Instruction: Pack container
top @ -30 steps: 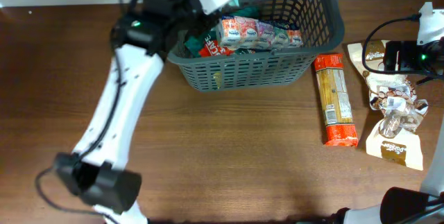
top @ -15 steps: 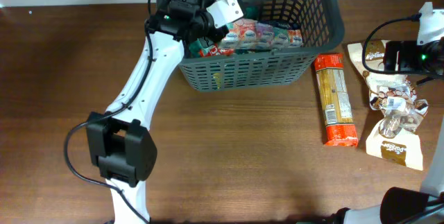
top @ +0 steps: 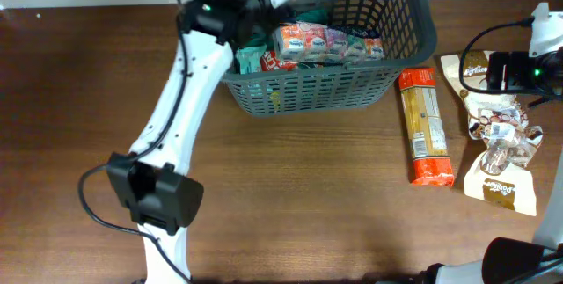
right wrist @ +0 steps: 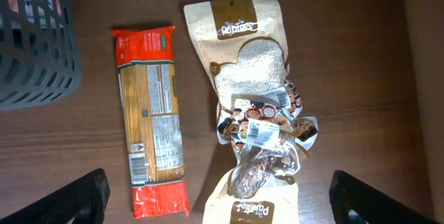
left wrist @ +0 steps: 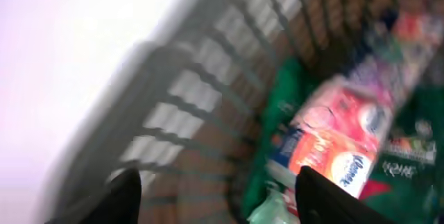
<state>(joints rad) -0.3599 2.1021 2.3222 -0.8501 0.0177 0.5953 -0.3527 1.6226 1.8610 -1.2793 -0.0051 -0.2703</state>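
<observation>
L arm [top: 176, 117] is swinging toward the far-left corner of the container [top: 400, 51]. Half a sec ago its wrist was higher, over the near-left part of the load. A sec ago the elbow was folded out further left. So it looks like it's making a drop, though that's my guess.

Left gripper [left wrist: 218, 189] is gaping wide w/ nothing between the fingers. The wrist view is smeared, so it's moving fast. Below it the pink-and-white multipack [left wrist: 340, 148] is lying inside on green packets [top: 251, 55], approx. where it was in both earlier frames.

The container is sitting at the far-centre of the table, already holding several packs.

R side isn't changing at all. Right gripper [right wrist: 218, 182] is hanging spread wide and empty over the goods still outside: the spaghetti pack [right wrist: 149, 120] just right of the container, then the brown pouch [right wrist: 243, 50], the clear sweets bag [right wrist: 267, 137] and a second pouch [top: 501, 185]. Four items are waiting, so packing is prob. about halfway.
</observation>
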